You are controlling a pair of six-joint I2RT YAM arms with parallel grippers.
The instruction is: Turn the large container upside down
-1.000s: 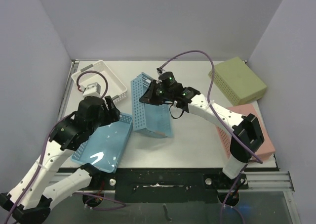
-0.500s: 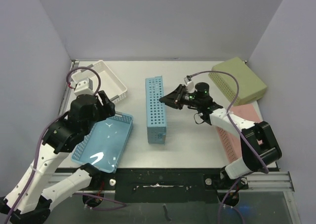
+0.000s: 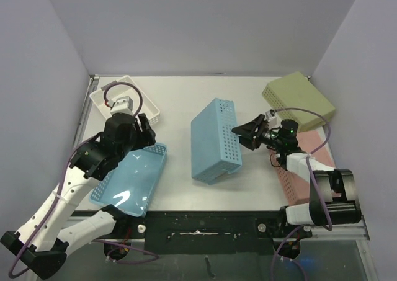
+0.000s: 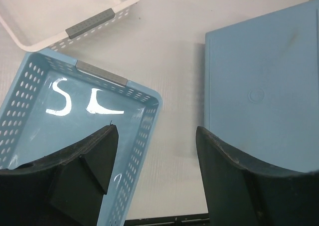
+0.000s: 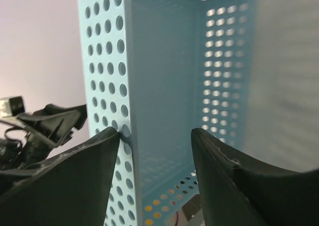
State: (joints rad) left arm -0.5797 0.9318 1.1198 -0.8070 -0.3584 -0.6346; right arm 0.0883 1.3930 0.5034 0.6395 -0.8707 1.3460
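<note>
The large container, a light blue perforated basket, lies mid-table tilted over, its solid bottom facing up and left and its open side toward the right arm. My right gripper is open at its right rim. In the right wrist view the perforated wall stands between the spread fingers of the right gripper, the left finger touching its outside. My left gripper hangs open and empty to the container's left. In the left wrist view the left gripper shows bare table between its fingers, with the container's bottom at the right.
A smaller blue basket sits upright under the left arm and also shows in the left wrist view. A white basket stands at the back left. A green container lies at the back right, a pink one under the right arm.
The right gripper has opened and drawn back to the right. The large container has gone from standing on its long side to tilted bottom-up, further right. The left arm shifted slightly.
</note>
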